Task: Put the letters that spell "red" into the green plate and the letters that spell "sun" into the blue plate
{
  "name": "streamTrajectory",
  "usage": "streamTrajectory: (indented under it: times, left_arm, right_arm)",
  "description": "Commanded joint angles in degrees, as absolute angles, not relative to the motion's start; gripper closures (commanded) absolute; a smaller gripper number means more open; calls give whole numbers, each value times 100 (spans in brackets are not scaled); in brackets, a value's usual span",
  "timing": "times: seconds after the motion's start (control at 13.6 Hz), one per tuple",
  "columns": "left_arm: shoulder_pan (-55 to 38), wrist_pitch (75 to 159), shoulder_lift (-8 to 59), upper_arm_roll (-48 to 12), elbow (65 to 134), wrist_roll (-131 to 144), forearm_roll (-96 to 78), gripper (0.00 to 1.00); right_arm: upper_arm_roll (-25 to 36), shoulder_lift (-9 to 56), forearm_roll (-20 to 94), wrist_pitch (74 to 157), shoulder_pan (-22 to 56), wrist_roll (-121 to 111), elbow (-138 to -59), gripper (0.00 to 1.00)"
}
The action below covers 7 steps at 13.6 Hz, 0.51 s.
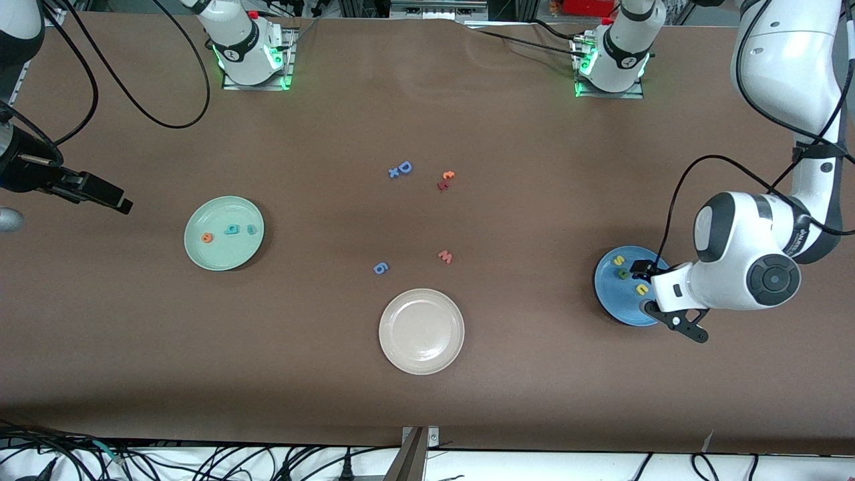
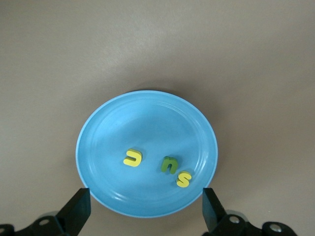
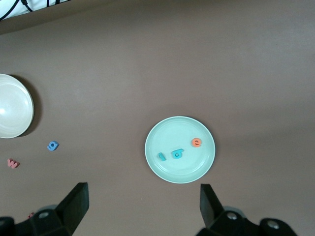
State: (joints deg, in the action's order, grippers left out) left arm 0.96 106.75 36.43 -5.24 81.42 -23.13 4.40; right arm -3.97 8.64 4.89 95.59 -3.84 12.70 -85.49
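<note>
Left gripper (image 2: 145, 211) over blue plate (image 2: 147, 123), fingers wide, empty; yellow s (image 2: 183, 179), green arch (image 2: 169, 164), yellow arch (image 2: 133, 158) in plate. Right gripper (image 3: 142, 209) wide, empty, waiting near green plate (image 1: 224, 233)

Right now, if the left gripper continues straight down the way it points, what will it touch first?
Probably the blue plate: the left gripper hangs over it, jaws open. The yellow "s" lies closest to that line, but depth is unclear.

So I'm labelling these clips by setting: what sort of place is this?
Probably a robotics lab test bench: two arms are bolted along one edge of a brown-covered table, cables trail along its edge, and foam letters sit sorted in the green plate and blue plate.
</note>
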Motion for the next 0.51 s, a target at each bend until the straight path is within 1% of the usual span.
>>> streamTrajectory:
  times: [0.0, 0.22, 0.44]
  left_arm:
    - [79, 10232, 3201, -562, 8191, -1813, 369, 0]
    - [62, 9582, 2744, -764, 8191, -383, 123, 0]
    - [17, 9142, 2103, -835, 8428, -26, 123, 0]
  right_arm:
    - [-396, 729, 633, 9606, -431, 1222, -8675, 0]
    - [-396, 721, 624, 9598, -431, 1222, -8675, 0]
    - [-396, 721, 624, 9589, -431, 1213, -8675, 0]
